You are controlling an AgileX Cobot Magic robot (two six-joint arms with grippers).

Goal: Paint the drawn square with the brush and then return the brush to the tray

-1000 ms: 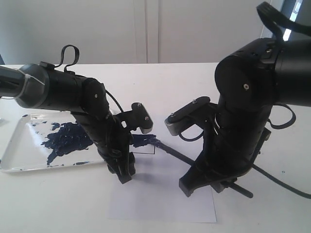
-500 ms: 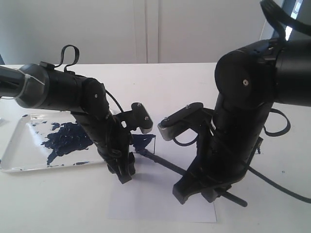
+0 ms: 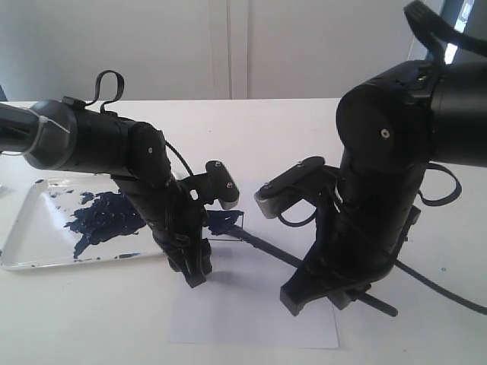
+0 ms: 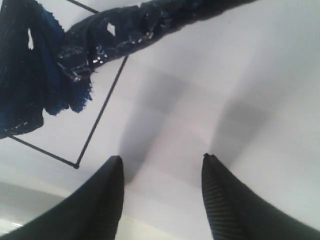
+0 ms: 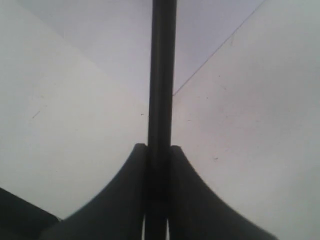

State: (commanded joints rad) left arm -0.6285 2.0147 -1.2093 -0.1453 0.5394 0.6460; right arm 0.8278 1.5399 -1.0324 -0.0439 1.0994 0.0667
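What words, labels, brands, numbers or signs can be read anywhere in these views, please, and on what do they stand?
None: no readable text shows on the tray, the paper sheet, the brush, the left arm or the right arm. The drawn square is only a black outline, partly painted navy.

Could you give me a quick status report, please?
Right gripper shut on brush, tip at drawn square. Left gripper open, empty, over paper. Square part painted. Left arm stands between brush and tray.

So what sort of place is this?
Likely a robot test lab: a black left arm and right arm over a plain white table, a paint-smeared tray and a paper sheet.
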